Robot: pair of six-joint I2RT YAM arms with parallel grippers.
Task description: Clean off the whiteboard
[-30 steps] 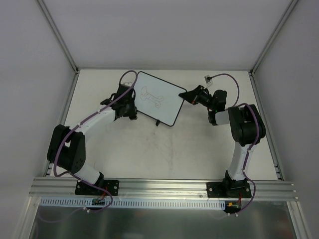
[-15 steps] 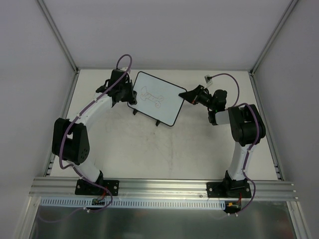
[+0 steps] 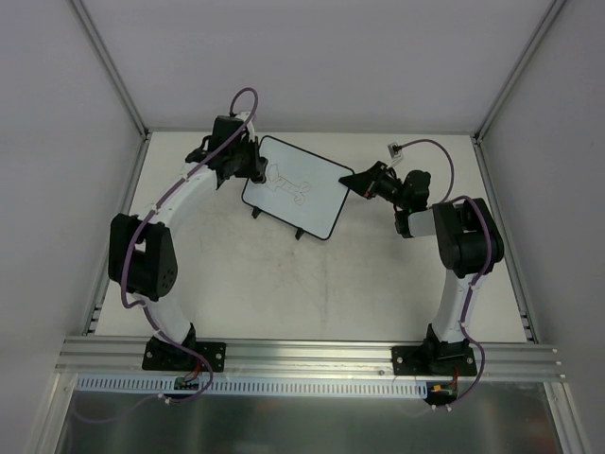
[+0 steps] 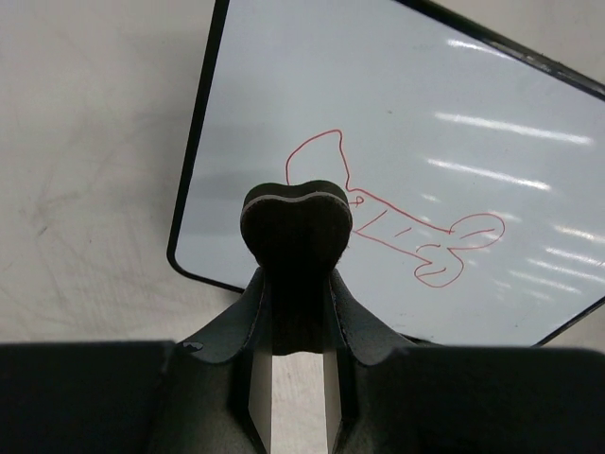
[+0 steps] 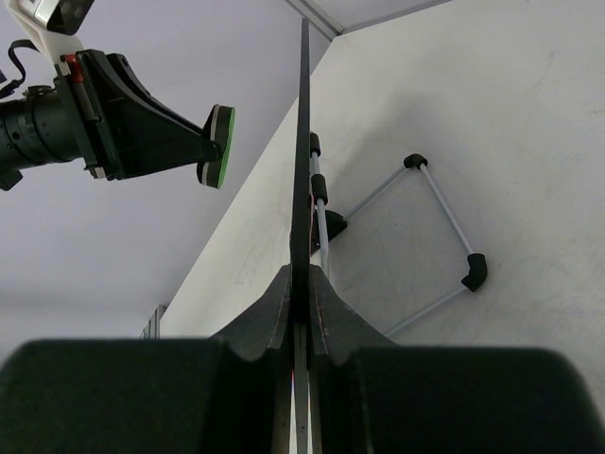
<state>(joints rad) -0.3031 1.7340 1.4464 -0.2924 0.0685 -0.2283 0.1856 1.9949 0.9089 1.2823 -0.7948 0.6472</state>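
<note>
The whiteboard (image 3: pixel 312 203) stands tilted on its black feet (image 3: pixel 299 233) at the table's back middle, with a red bone-shaped drawing (image 4: pixel 397 227) on its white face (image 4: pixel 454 123). My left gripper (image 3: pixel 255 168) is shut on a dark eraser (image 4: pixel 298 232) with a green wiping face, held at the board's upper left part, just by the drawing's left end. My right gripper (image 3: pixel 352 182) is shut on the board's right edge; the right wrist view shows the board edge-on (image 5: pixel 304 142) between the pinched fingers (image 5: pixel 302 279).
The board's wire stand (image 5: pixel 425 218) rests on the table behind it. A small white connector (image 3: pixel 395 148) is mounted on the right arm's wrist. Grey walls enclose the table on three sides. An aluminium rail (image 3: pixel 302 355) runs along the near edge.
My left arm has swung from the board's left edge toward the back and right, bringing the eraser over the board's upper left part. The right arm and board have not moved.
</note>
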